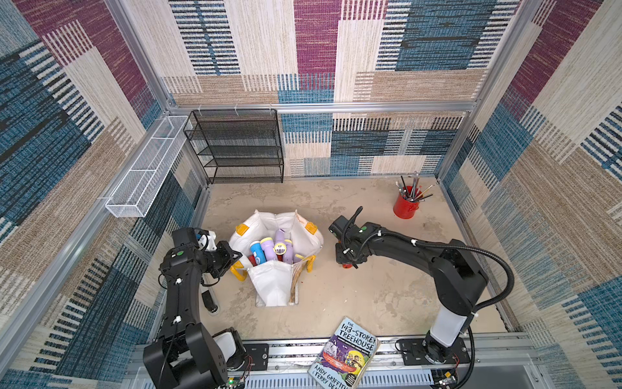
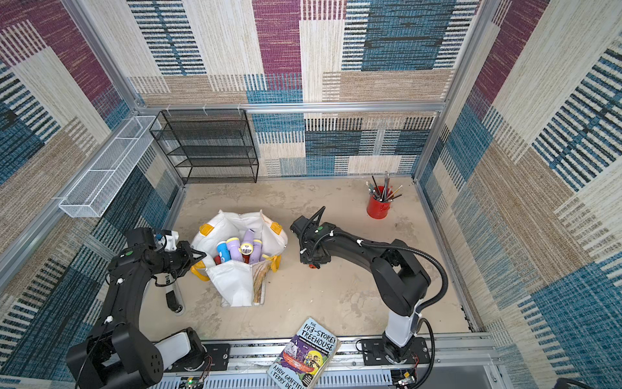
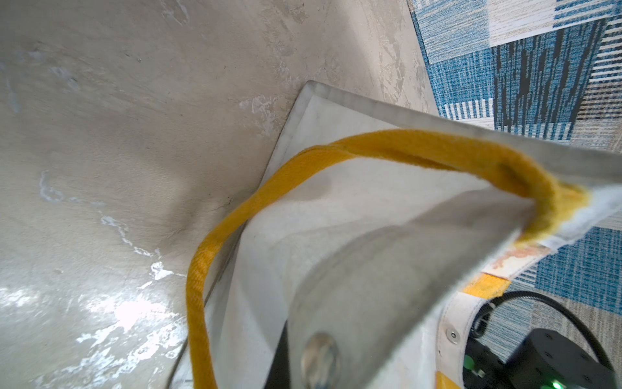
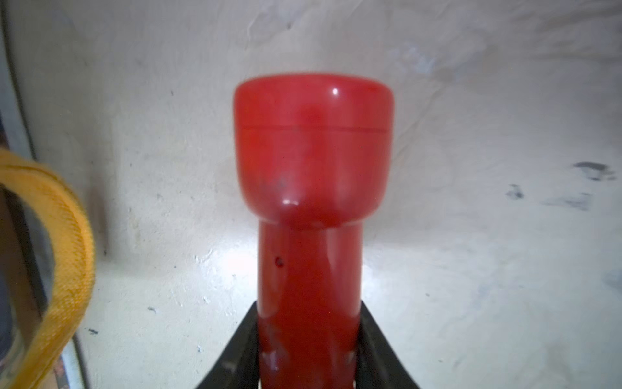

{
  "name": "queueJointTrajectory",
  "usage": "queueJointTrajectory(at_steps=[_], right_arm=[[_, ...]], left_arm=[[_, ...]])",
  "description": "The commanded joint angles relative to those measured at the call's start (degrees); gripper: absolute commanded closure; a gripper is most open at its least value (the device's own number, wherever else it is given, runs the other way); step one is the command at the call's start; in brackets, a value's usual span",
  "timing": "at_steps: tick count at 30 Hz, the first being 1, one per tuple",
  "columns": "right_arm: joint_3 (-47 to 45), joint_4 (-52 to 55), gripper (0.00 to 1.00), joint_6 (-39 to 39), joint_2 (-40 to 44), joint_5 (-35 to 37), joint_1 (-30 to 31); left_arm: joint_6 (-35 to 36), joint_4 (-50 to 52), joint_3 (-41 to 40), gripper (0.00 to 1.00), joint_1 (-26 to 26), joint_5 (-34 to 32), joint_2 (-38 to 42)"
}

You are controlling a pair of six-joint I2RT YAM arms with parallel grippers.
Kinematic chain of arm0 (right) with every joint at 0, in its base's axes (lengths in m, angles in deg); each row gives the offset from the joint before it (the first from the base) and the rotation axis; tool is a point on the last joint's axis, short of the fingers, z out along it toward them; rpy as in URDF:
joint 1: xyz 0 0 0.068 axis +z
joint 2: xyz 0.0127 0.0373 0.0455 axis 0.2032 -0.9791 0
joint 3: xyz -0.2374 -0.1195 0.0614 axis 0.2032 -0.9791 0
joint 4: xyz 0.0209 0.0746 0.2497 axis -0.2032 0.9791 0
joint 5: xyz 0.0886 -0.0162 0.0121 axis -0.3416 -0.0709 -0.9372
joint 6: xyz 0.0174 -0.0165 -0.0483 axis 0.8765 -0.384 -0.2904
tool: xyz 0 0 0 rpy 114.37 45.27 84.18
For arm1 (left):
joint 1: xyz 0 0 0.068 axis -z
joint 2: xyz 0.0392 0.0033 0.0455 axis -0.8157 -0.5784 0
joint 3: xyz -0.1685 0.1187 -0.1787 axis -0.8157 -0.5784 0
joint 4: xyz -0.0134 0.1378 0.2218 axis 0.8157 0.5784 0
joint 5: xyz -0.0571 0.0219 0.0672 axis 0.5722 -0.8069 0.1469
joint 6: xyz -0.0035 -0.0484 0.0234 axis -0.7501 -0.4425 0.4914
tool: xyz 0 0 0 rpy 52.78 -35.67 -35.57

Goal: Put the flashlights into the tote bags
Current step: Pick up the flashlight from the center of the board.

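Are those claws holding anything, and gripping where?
The right gripper holds a red flashlight by its barrel; the left gripper pinches the tote bag at its rim.

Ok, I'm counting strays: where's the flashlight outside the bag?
The red flashlight is in the right gripper, just right of the tote bag, clearest in the right wrist view.

**A patchwork booth**

Woven panels point(image 1: 316, 50) of blue, plum, beige and cream cover three sides, framed in aluminium rails point(image 1: 370, 107). The floor point(image 1: 370, 296) is pale mottled concrete with bright glare patches. Well beyond the fingers point(image 1: 232, 253) of the left gripper point(image 1: 239, 256), a black mesh rack point(image 1: 235, 144) stands against the back wall point(image 1: 370, 144), beside a white wire basket point(image 1: 144, 168).
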Motion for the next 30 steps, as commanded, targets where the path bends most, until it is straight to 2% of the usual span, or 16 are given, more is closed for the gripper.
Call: queueJointTrajectory(at_steps=[1, 8, 17, 25, 30], right_arm=[[1.0, 1.9, 0.63, 0.3, 3.6, 2.7, -1.3], [10.7, 5.0, 0.64, -2.2, 6.1, 6.9, -1.5], [25.2, 6.3, 0.64, -7.0, 4.1, 3.0, 0.1], [29.7, 4.7, 0.63, -7.4, 2.6, 1.0, 4.1], [30.5, 0.5, 0.63, -8.0, 1.4, -4.5, 5.6]], left_arm=[[-0.3, 0.0, 0.3, 1.00, 0.0, 0.2, -0.1], [-0.1, 0.1, 0.3, 1.00, 0.0, 0.0, -0.2], [0.3, 0.6, 0.7, 1.00, 0.0, -0.7, 0.3], [0.4, 0.6, 0.7, 1.00, 0.0, -0.5, 0.4], [0.5, 0.6, 0.6, 1.00, 0.0, -0.5, 0.5]])
